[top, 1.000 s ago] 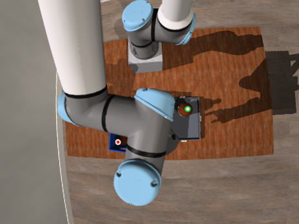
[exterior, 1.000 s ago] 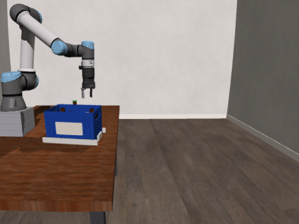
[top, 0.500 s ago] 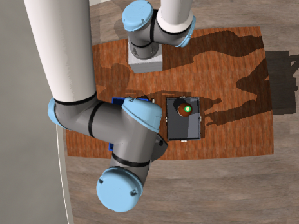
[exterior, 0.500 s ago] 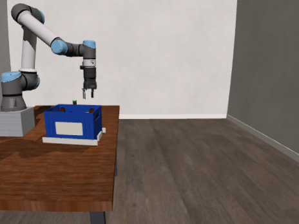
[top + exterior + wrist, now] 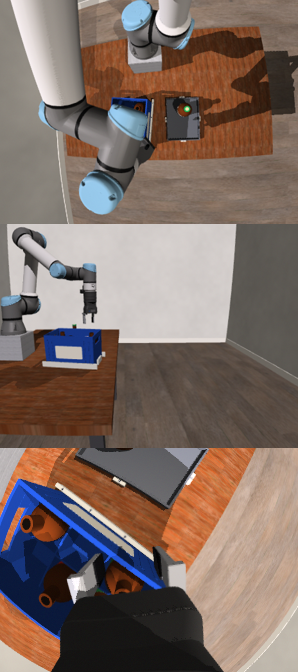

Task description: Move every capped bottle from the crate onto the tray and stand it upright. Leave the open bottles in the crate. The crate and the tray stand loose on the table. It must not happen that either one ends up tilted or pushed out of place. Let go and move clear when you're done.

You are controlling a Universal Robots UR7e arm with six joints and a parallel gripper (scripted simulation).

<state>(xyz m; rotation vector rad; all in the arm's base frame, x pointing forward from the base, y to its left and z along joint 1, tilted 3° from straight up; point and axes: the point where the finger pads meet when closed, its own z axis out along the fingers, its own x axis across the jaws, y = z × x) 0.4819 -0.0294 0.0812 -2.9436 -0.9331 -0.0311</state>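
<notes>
The blue crate [image 5: 60, 558] holds several brown bottles. One [image 5: 40, 526] stands with an open neck, and another [image 5: 56, 587] also shows an open mouth. A third bottle [image 5: 123, 583] sits below my fingers; its open mouth is visible. My gripper [image 5: 128, 560] is open and empty, well above the crate's end in the exterior view [image 5: 88, 318]. In the top view the arm hides most of the crate [image 5: 131, 107].
The arm's grey base block [image 5: 145, 62] stands at the back of the wooden table. The crate [image 5: 73, 347] rests on the wood near the table's edge, with the floor beyond it. The tray [image 5: 143, 458] lies beside the crate.
</notes>
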